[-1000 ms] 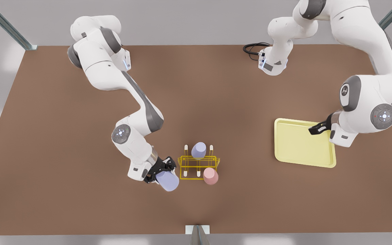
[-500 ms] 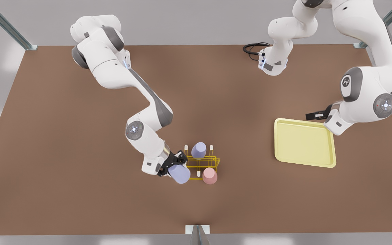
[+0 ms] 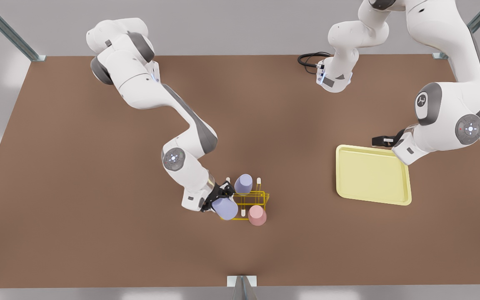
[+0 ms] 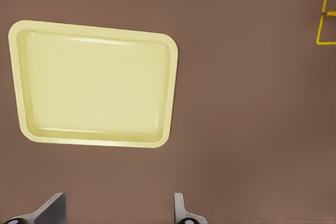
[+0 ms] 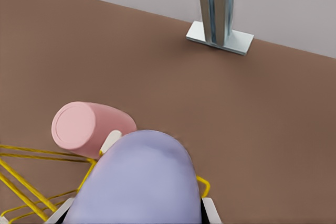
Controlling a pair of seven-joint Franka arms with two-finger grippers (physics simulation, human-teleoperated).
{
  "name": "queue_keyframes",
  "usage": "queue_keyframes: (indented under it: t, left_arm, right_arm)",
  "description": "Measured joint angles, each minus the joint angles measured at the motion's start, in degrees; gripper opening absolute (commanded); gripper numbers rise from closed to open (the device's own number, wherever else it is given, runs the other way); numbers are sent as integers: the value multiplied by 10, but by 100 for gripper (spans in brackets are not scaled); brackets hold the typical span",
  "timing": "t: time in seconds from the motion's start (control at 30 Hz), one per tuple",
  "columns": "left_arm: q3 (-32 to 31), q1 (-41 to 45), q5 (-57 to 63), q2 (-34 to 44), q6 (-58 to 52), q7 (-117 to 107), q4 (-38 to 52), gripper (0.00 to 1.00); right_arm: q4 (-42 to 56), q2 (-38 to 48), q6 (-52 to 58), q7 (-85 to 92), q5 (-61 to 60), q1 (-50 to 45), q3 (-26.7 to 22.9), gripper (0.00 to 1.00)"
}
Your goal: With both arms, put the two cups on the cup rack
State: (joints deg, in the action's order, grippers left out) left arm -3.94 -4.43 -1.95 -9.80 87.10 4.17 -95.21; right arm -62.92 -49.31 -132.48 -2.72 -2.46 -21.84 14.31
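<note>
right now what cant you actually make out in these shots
- Peg under the held lavender cup: hidden by the cup, front view.
- Right gripper: fingertips behind that cup in the right wrist view.
- Cup rack: cut off by the left wrist view's edge.
- Left gripper: fingers cropped.

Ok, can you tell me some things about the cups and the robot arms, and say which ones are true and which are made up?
1. The right gripper holds a lavender cup at the cup rack. True.
2. The pink cup sits in the yellow tray. False: it is on the cup rack, on the side near the front view's bottom edge.
3. The left gripper holds a cup. False: it is open and holds nothing, up by the yellow tray.
4. Another lavender cup is already on the rack. True.
5. The table is brown. True.
</note>
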Motion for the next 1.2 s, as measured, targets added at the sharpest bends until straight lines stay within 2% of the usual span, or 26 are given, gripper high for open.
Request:
queue_keyframes:
  t: [0.23,0.37,0.4,0.43,0.53,0.7,0.77,0.9,1.0,1.2]
  left_arm:
    - [-9,0,0,0,0,18,3,100]
    - [-15,1,0,0,0,24,6,100]
    - [-16,0,0,-1,0,25,6,100]
    - [-16,0,0,-1,0,26,6,100]
    - [-16,0,1,-2,1,29,10,100]
    - [-16,-1,3,-7,-2,34,21,100]
    - [-16,-1,3,-8,-2,36,21,100]
    - [-16,-1,4,-9,-2,39,21,100]
    - [-16,0,5,-10,-2,41,21,100]
    - [-16,0,5,-12,-1,44,21,100]
  right_arm:
    - [7,-2,-1,-4,2,-2,-2,93]
    - [22,42,40,-6,4,23,-11,96]
    - [40,51,63,-6,5,32,-12,96]
    - [57,63,90,-6,6,37,-18,100]
    - [61,111,201,-7,82,28,-32,100]
    - [54,200,392,-8,141,84,-39,100]
    - [9,274,452,-7,146,106,-46,100]
    - [-165,430,498,-2,118,155,-70,100]
    - [-204,463,511,0,103,186,-72,100]
    - [-211,476,524,4,95,205,-74,100]
